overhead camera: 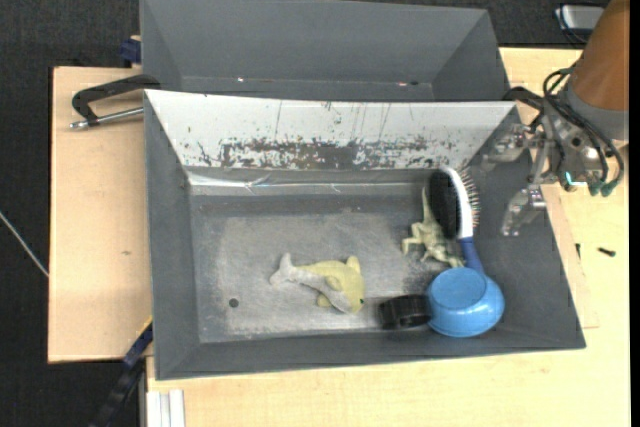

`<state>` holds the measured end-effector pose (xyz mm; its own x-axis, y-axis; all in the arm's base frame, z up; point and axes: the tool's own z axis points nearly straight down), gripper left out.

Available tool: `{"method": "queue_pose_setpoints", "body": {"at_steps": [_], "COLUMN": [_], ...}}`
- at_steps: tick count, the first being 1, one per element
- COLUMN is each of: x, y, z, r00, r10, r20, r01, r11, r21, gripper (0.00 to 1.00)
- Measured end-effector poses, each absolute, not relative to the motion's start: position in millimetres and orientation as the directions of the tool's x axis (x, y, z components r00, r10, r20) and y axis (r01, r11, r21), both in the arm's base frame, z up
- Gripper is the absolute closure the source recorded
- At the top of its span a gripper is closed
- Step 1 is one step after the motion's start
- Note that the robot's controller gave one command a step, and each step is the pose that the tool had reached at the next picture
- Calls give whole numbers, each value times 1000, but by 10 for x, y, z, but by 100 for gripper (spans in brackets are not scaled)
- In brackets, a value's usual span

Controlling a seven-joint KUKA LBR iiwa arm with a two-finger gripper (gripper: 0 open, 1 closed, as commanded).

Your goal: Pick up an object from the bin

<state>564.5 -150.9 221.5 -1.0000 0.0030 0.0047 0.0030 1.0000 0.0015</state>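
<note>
Dark carpet lies behind a pale wooden tabletop [95, 215] carrying the grey metal bin [170, 245]. We see the gripper [522, 205] at the right of the frame, above the bin's sloping right wall, holding nothing that we can make out; whether it is spread or closed we cannot tell. Nearest it, just left, a black hairbrush [450, 203] leans with its blue handle down toward a blue bowl [466, 303]. A pale green toy figure [430, 243], a black round thing [404, 313] and a yellowish toy dolphin [325, 280] lie along the floor.
</note>
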Motion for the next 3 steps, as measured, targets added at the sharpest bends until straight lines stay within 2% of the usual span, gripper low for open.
{"method": "queue_pose_setpoints", "body": {"at_steps": [1, 2, 3], "x": [6038, 5959, 5949], "y": [-1147, -728, -1219], "z": [708, 1019, 1077], "r00": [-944, -614, -142], "r10": [-329, -789, -990], "r20": [-5, -6, -9], "r01": [-329, -789, -990], "r11": [944, 614, 142], "r21": [-1, -4, -11], "gripper": [0, 0, 0]}}
